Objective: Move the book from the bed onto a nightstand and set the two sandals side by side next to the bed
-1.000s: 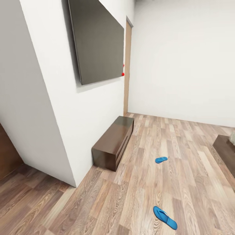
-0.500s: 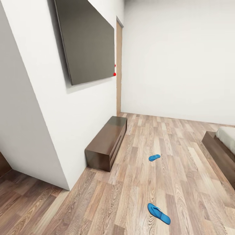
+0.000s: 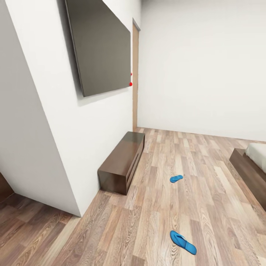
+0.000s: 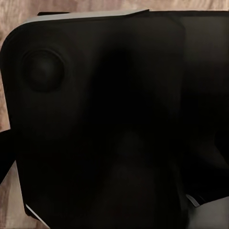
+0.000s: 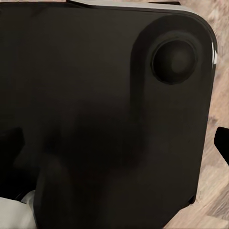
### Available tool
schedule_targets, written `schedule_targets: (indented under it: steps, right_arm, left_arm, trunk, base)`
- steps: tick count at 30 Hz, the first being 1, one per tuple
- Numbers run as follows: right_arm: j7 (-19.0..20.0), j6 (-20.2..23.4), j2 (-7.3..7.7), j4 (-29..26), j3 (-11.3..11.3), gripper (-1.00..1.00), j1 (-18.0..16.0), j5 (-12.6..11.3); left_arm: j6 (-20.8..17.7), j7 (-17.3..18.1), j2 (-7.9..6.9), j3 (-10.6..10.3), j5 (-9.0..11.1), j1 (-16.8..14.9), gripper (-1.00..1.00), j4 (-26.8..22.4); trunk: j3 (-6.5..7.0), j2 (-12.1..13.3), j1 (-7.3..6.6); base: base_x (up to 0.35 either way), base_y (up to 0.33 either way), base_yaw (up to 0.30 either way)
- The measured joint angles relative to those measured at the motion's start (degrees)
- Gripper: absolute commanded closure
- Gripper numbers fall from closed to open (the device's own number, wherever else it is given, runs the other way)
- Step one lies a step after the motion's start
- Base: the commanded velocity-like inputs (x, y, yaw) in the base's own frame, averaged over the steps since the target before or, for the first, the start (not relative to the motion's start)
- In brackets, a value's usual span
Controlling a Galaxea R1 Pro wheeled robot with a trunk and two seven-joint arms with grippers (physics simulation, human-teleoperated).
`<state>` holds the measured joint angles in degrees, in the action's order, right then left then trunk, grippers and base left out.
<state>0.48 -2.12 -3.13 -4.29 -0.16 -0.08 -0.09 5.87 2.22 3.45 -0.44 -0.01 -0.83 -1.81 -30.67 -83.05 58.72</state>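
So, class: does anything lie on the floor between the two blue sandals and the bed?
Nothing visible does: bare wood floor runs from the near sandal and the far sandal to the bed at right.

Our wrist cams are mostly staring at the robot's own black shell

In both we see a matte black body panel (image 4: 109,124) with rounded corners, a thin pale grey edge and a round raised boss (image 5: 175,59) near one corner; small white bits peek out at the panel's edge.
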Motion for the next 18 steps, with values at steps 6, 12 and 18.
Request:
schedule_targets:
  steps: [6, 12, 18]
  right_arm:
    - [0.0, 0.0, -0.05, 0.0, 0.1, -1.0, 0.0, 0.0]
    - [0.0, 0.0, -0.03, 0.0, 0.1, -1.0, 0.0, 0.0]
    - [0.0, 0.0, -0.03, 0.0, 0.1, -1.0, 0.0, 0.0]
  left_arm:
    - [0.0, 0.0, 0.03, 0.0, 0.0, 0.0, -1.0, 0.0]
    - [-0.1, 0.0, 0.11, 0.0, -0.1, -0.1, -1.0, 0.0]
    - [-0.1, 0.0, 0.04, -0.1, -0.1, -0.4, -1.0, 0.0]
  trunk:
    - [0.0, 0.0, -0.01]
    - [0.0, 0.0, -0.01]
    - [0.0, 0.0, -0.02]
  base:
    - [0.191, 0.261, -0.002]
    - [0.239, 0.284, -0.056]
    - [0.254, 0.283, -0.177]
